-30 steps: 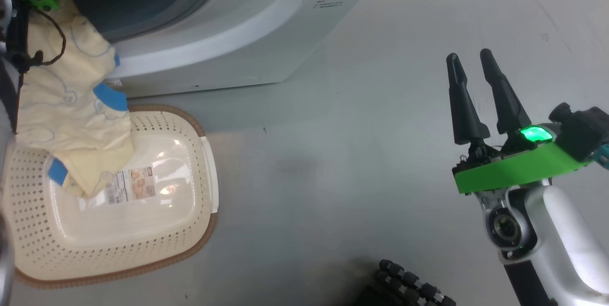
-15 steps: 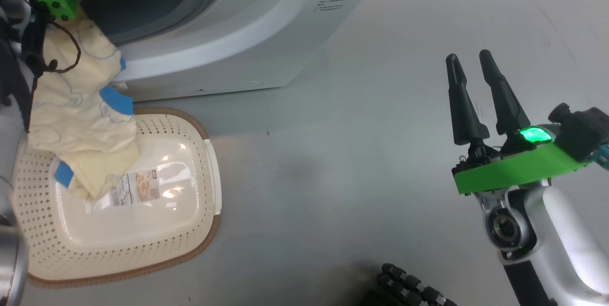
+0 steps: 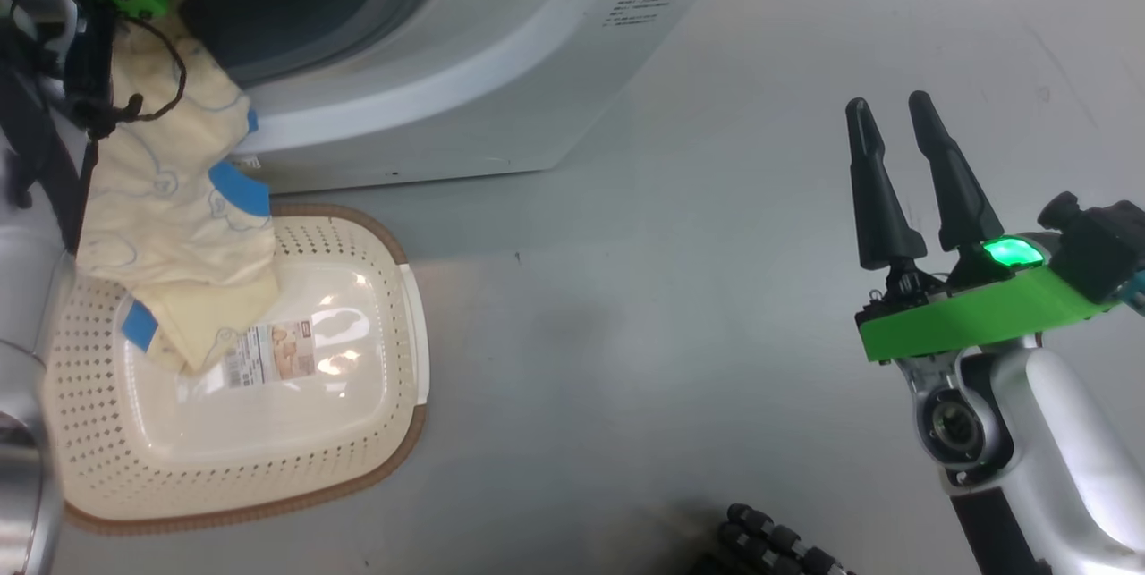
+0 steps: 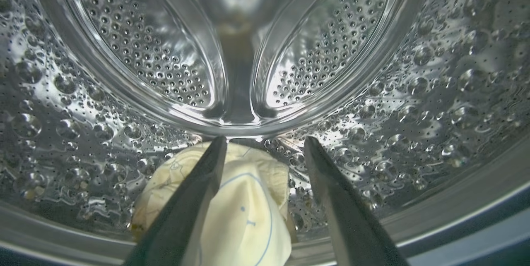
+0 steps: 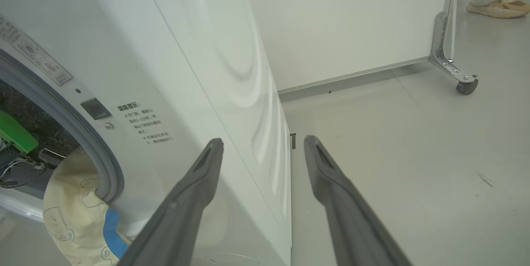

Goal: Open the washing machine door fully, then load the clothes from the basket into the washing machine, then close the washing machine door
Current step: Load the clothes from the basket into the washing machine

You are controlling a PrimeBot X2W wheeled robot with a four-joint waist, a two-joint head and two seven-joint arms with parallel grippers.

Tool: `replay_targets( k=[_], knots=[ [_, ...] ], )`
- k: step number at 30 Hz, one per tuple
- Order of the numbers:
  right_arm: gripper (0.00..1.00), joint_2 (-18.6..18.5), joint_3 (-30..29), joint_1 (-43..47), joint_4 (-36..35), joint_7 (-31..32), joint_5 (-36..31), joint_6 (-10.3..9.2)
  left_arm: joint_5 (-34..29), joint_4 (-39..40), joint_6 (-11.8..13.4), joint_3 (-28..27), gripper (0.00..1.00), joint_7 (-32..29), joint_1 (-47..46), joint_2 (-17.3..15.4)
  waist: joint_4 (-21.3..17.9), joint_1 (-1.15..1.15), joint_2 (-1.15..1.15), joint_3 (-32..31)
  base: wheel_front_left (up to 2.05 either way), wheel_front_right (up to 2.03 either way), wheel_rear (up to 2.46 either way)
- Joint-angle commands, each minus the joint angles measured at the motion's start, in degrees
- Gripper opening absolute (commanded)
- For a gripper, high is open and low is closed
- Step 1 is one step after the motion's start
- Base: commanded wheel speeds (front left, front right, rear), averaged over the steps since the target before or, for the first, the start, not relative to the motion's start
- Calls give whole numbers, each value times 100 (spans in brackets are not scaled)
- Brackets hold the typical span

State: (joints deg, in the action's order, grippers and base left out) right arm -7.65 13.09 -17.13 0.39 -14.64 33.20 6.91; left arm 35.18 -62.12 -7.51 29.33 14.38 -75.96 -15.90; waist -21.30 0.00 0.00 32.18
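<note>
1 release has just happened inside the washing machine [image 3: 501,101]: the left gripper [image 4: 263,140] stands over the drum [image 4: 83,125] with fingers spread and nothing pinched, yet the pale yellow garment [image 3: 179,217] lies only partly inside, its tail hanging over the mouth's lip into the basket [image 3: 394,477]. Loading thus looks half done; the tail likely needs feeding in before closing up. Bare floor [image 3: 671,307] lies wide on the right, where the right gripper [image 3: 888,103] hovers open and empty.

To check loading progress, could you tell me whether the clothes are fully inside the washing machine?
No, the clothes hang out of the washing machine over the basket.
</note>
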Motion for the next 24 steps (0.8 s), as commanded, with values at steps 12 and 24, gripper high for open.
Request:
replay_targets(
  k=[12, 24],
  knots=[
    [100, -273, -183, 100, -35, -36, -52, 58, -1089, 1658, 11, -1658, 100, 62, 1804, 193, 271, 0, 0, -769, 0, 0, 0],
    [100, -527, -298, 424, 63, -36, -78, 58, -1251, 2302, 3, -1970, 100, 62, 3068, 443, 571, 0, 0, -1395, 0, 0, 0]
  ],
)
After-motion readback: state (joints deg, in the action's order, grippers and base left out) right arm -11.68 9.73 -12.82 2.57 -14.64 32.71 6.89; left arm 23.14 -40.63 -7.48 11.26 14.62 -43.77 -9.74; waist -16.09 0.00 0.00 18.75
